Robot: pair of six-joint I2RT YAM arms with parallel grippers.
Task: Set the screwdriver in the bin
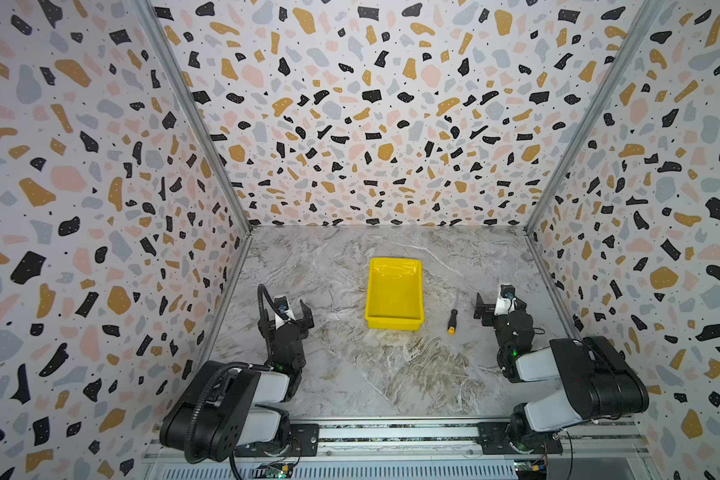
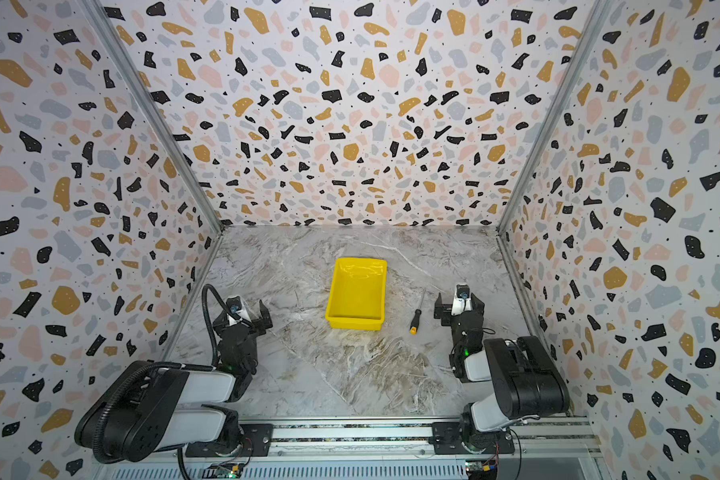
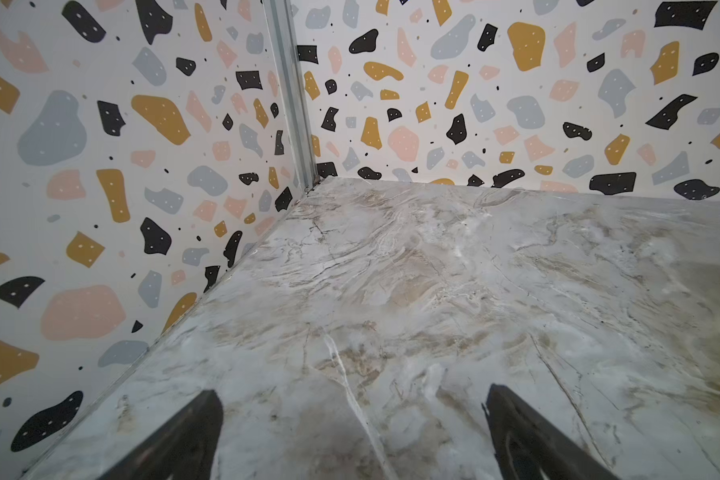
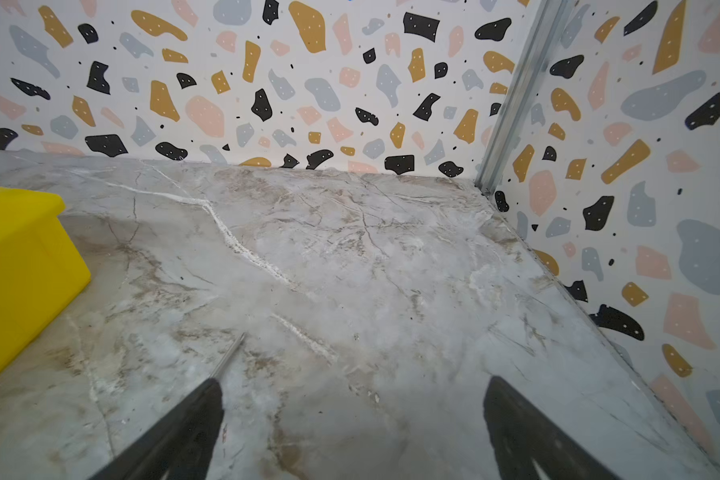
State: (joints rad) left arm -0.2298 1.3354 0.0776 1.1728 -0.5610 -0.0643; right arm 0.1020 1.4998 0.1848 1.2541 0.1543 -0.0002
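Observation:
The yellow bin (image 1: 393, 323) (image 2: 354, 323) stands empty at mid-table in both top views. Just to its right, the screwdriver (image 1: 452, 318) (image 2: 415, 320) lies flat on the marble, orange butt cap nearest the front and thin shaft pointing to the back. My right gripper (image 1: 500, 309) (image 2: 459, 307) is a short way right of it, open and empty. In the right wrist view its gripper (image 4: 352, 386) holds nothing; the screwdriver shaft (image 4: 229, 355) shows beyond one finger, with the bin (image 4: 17, 266) at the edge. My left gripper (image 1: 287, 311) (image 3: 352, 399) rests open, left of the bin.
Terrazzo-patterned walls (image 1: 100, 208) close in the marble table (image 1: 350, 374) on the left, back and right. An aluminium rail (image 1: 391, 432) with both arm bases runs along the front edge. Bare marble lies between the arms and behind the bin.

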